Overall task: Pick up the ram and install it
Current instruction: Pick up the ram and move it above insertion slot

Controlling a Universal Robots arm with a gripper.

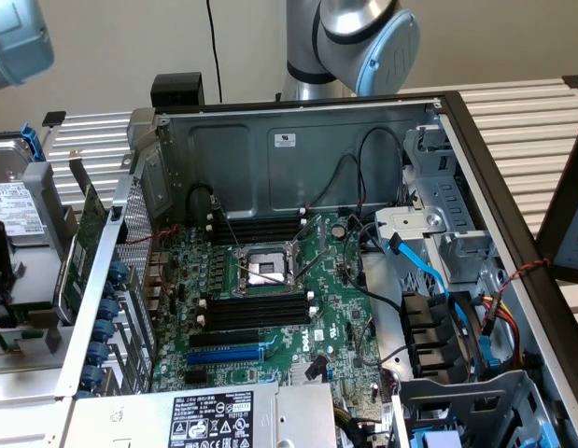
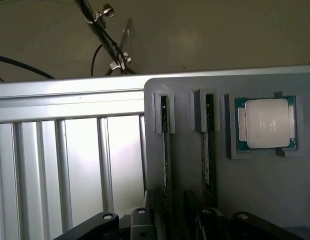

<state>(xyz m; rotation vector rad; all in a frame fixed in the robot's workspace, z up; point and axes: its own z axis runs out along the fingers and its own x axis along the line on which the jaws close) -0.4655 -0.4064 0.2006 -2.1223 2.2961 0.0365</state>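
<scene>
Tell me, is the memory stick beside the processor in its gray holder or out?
In: the memory stick stands on edge in a slot of the gray holder, beside the processor.

Open grey metal case: top clear | lower black plastic memory slots: unobstructed | loose black cables: droop beside upper slots | thin green ram stick: twin stick close alongside

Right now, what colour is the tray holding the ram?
Grey; the tray shows best in the wrist view.
</scene>
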